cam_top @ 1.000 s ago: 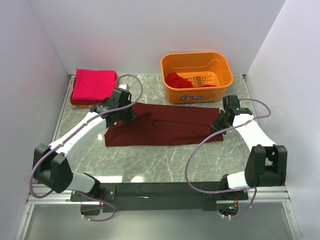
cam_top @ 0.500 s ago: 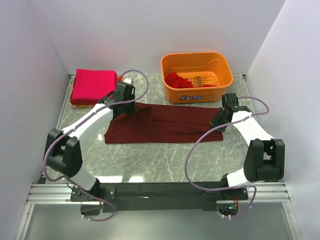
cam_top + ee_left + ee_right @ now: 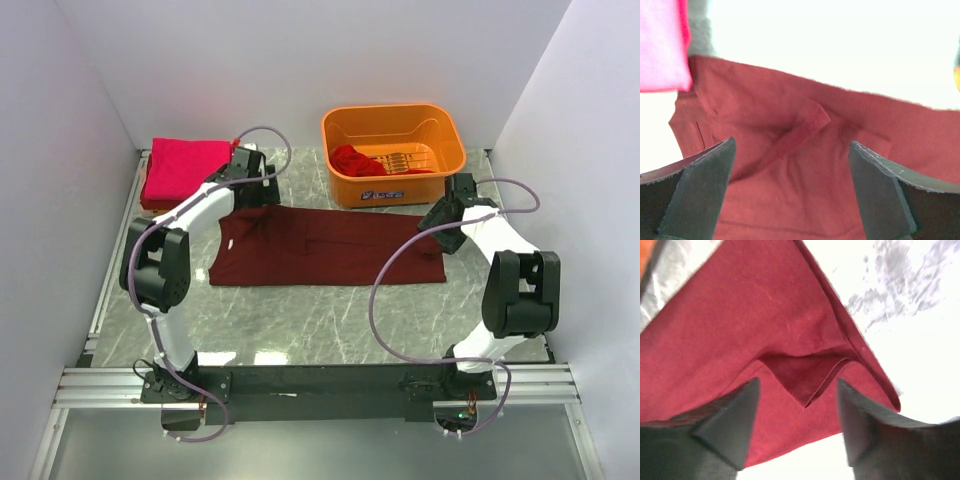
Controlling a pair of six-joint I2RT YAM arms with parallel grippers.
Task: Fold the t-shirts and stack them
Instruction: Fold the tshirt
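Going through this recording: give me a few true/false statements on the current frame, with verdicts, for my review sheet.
1. The maroon t-shirt lies flat on the table. True.
2. The left fingers clamp the maroon t-shirt. False: they stand open above it, holding nothing.
3. The orange basket is empty. False: a red t-shirt lies inside.
4. A folded pink-red t-shirt sits at the table's back left. True.
5. The right fingers are open over the maroon t-shirt's corner. True.

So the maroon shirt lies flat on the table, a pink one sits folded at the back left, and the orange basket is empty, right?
No: the orange basket is not empty; a red shirt lies in it, as the top view shows. The rest is right.
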